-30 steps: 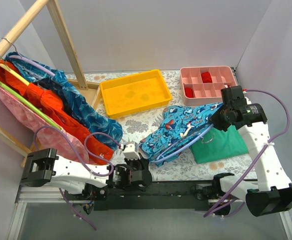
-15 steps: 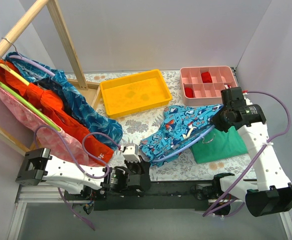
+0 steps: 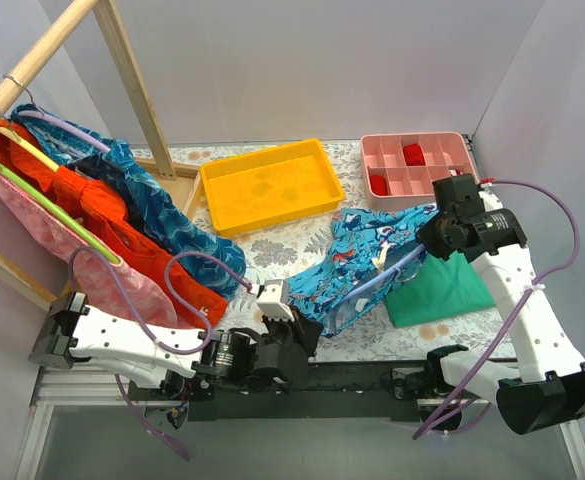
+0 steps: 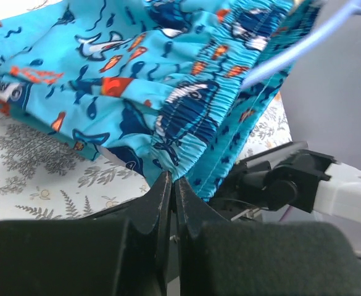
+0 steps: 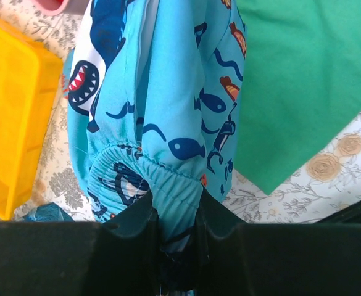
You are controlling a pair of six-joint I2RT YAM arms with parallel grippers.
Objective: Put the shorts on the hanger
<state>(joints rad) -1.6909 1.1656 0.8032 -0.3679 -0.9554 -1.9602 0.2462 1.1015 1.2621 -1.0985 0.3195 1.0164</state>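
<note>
The turquoise printed shorts [image 3: 357, 262] hang stretched between both grippers above the table. My right gripper [image 3: 434, 238] is shut on the elastic waistband [image 5: 179, 185] at the upper right. My left gripper [image 3: 294, 312] is shut on the waistband edge [image 4: 186, 166] at the lower left. The thin light-blue hanger [image 3: 390, 272] runs along the shorts, partly under the fabric; it also shows in the left wrist view [image 4: 297, 52]. Its silver hook shows near the green cloth.
A plain green folded cloth [image 3: 437, 290] lies under the right arm. A yellow tray [image 3: 269, 185] and a pink compartment box [image 3: 417, 165] stand at the back. A wooden rack [image 3: 132, 90] with several hung garments [image 3: 122, 225] fills the left side.
The left gripper has moved right and up, still closed on the shorts' lower edge. The right gripper has barely moved, and the shorts have lifted and bunched between them.
</note>
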